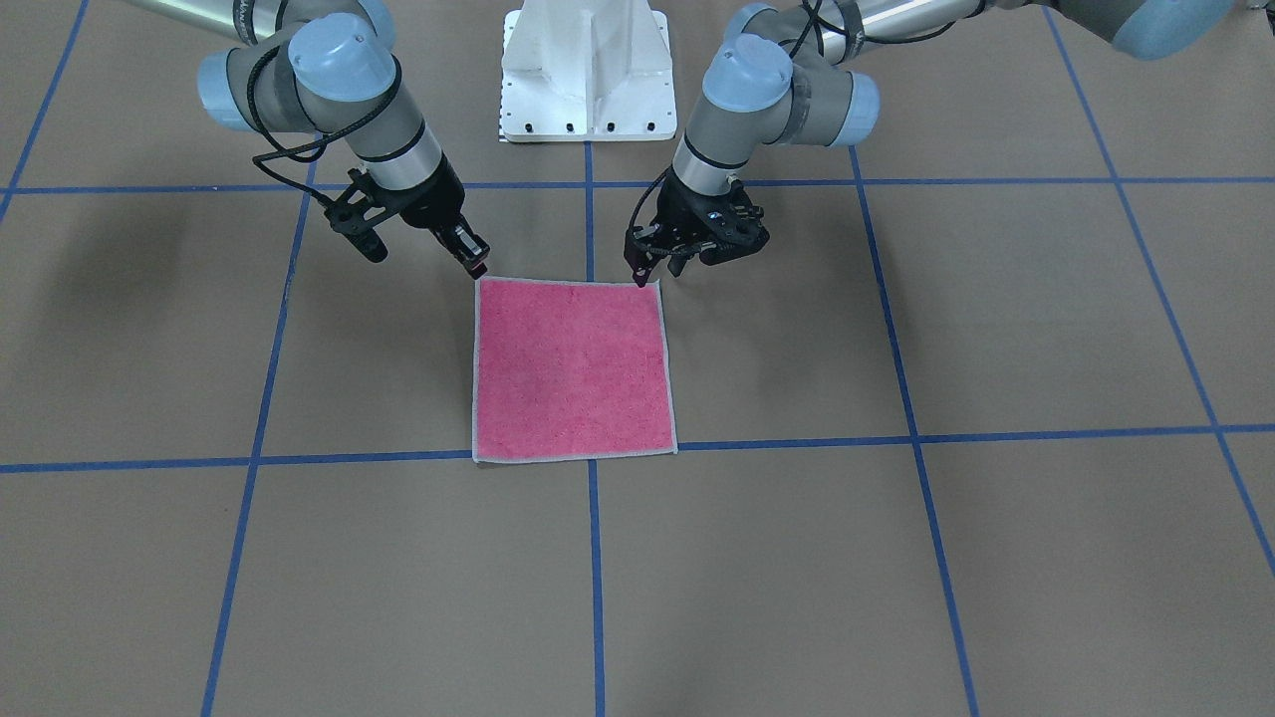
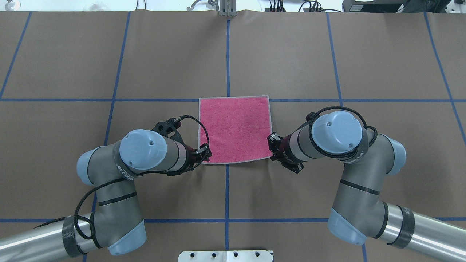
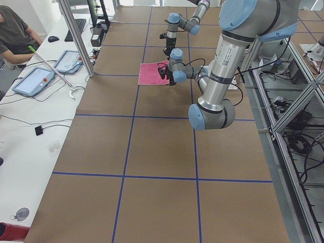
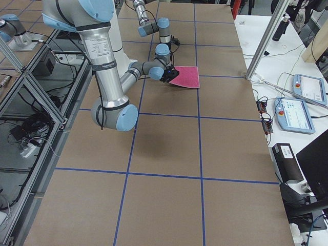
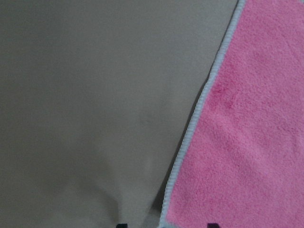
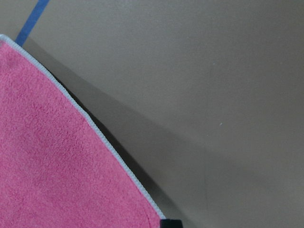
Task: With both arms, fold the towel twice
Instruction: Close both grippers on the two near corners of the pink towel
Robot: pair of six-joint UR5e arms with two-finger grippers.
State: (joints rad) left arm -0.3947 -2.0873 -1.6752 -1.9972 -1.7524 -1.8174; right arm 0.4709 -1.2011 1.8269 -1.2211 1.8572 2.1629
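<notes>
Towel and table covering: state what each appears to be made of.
The towel looks like soft terry or fleece cloth, matte pink: the wrist views show a fuzzy nap. Its border is pale grey ribbed stitching. The table covering looks like brown kraft paper, matte with faint creases; I cannot be sure. The blue lines appear to be tape.

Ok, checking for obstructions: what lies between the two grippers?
Only the towel, pink side up: left gripper and right gripper sit at its two robot-side corners (front-facing view).
</notes>
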